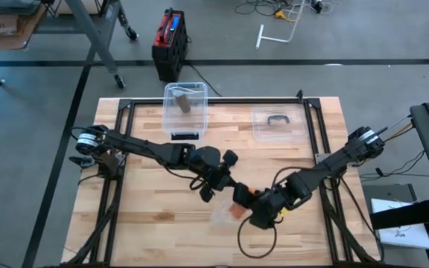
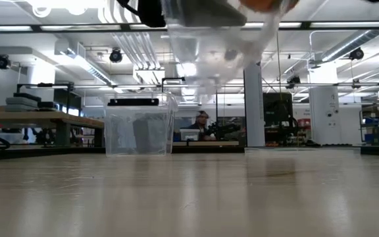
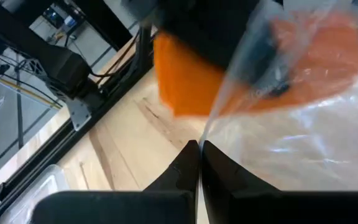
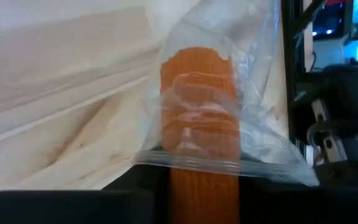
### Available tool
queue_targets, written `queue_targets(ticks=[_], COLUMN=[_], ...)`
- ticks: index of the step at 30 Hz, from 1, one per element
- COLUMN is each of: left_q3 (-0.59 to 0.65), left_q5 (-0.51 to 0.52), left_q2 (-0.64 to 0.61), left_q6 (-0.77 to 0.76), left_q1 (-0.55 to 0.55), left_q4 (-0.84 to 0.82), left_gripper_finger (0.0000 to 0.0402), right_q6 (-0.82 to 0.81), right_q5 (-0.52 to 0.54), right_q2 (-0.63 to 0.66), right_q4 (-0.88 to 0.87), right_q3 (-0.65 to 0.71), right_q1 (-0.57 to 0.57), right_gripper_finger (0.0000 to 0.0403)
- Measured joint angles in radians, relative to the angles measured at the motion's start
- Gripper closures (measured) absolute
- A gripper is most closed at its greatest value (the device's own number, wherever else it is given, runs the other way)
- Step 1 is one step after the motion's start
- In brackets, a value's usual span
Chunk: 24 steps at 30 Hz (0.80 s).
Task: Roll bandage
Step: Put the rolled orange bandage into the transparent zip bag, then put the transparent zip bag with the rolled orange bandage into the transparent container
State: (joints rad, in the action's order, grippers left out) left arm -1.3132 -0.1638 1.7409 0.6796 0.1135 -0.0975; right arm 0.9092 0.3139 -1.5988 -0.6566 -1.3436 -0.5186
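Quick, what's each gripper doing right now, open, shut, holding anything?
Left gripper: shut on the clear plastic bag.
Right gripper: holds the orange bandage; fingers partly open; whether they are moving cannot be told.

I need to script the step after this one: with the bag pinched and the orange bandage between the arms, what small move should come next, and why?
Probably the right gripper should release the orange bandage into the clear plastic bag. The left gripper is shut on the bag's edge, holding it lifted above the table, and the bandage is partly inside the bag, so it can be let go there.
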Motion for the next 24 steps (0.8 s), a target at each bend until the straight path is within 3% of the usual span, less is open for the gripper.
queue_targets(ticks=[4,14,24], left_q3=[0.000,-0.015,-0.013], left_q5=[0.017,0.224,0.504], left_q2=[0.000,-0.005,-0.029], left_q6=[0.021,0.075,0.060], left_q1=[0.016,0.087,0.165], left_q4=[-0.004,-0.019,-0.028], left_gripper_finger=[0.0401,0.0401,0.0402], right_q6=[-0.005,-0.104,-0.432], right_q5=[-0.008,-0.002,0.037], right_q2=[0.004,0.009,0.202], right_q4=[0.019,0.011,-0.112], right_q3=[-0.010,-0.011,-0.027], right_q1=[0.002,0.005,0.015], right_gripper_finger=[0.0263,0.0191,0.0185])
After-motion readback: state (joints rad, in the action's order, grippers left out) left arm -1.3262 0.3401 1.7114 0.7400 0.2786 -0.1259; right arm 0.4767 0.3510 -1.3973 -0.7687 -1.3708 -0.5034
